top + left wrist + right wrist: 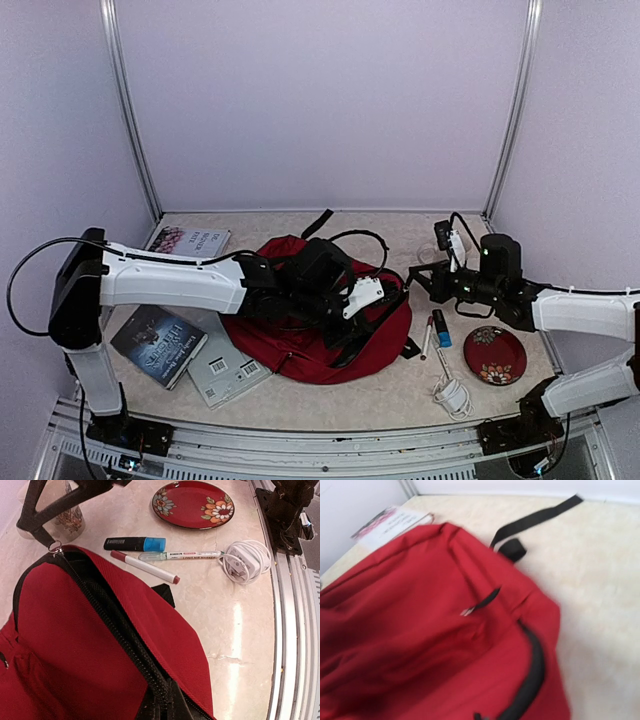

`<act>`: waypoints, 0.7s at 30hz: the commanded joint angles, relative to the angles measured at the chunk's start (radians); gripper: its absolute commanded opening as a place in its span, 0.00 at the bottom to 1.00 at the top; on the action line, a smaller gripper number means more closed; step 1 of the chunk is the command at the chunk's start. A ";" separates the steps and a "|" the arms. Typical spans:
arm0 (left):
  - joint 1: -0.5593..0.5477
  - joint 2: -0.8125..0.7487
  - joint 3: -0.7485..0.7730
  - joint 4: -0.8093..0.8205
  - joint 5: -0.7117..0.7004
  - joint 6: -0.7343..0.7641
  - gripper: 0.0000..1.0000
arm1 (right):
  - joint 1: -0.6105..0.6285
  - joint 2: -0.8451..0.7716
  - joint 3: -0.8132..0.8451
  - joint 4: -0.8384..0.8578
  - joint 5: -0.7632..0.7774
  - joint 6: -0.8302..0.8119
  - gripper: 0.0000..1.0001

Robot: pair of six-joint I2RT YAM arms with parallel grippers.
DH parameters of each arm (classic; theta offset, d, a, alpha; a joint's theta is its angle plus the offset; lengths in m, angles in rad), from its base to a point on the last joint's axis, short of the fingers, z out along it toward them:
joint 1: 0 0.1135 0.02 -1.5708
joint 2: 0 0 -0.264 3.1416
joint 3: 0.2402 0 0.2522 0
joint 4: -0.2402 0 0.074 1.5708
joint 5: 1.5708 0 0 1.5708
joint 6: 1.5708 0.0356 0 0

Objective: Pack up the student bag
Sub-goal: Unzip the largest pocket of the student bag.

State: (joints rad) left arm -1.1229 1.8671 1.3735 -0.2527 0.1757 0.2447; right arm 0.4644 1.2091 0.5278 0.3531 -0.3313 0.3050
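The student bag (300, 345), dark red with black zippers, lies in the middle of the table. My left gripper (376, 297) reaches over it from the left. In the left wrist view it is shut on the black zipper edge (162, 700) of the bag's opening. My right gripper (413, 282) comes in from the right. It is shut on the metal zipper pull (54, 546) at the bag's right end. The right wrist view is blurred and shows the bag's red fabric (435, 645), black straps and a zipper pull, the table top and a book; its own fingers do not show.
To the right of the bag lie a red-capped marker (145, 566), a black and blue highlighter (134, 543), a clear marker (180, 555), a white charger with cable (242, 566) and a red flowered plate (194, 503). A patterned glass (67, 520) stands behind. Three books (158, 345) lie left.
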 commanded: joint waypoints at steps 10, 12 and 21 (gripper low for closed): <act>-0.080 -0.376 -0.062 0.024 -0.133 0.150 0.00 | -0.057 0.146 0.206 0.017 0.106 -0.103 0.00; -0.082 -0.420 -0.077 0.052 -0.125 0.172 0.00 | -0.061 0.160 0.226 0.020 0.092 -0.105 0.00; -0.096 -0.497 -0.116 0.146 0.059 0.265 0.00 | -0.061 0.238 0.341 0.007 -0.014 -0.127 0.00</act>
State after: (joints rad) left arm -1.1912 1.4296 1.2728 -0.2184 0.0502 0.4511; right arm 0.4244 1.4124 0.8207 0.3500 -0.3389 0.1986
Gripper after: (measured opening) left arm 0.022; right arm 0.004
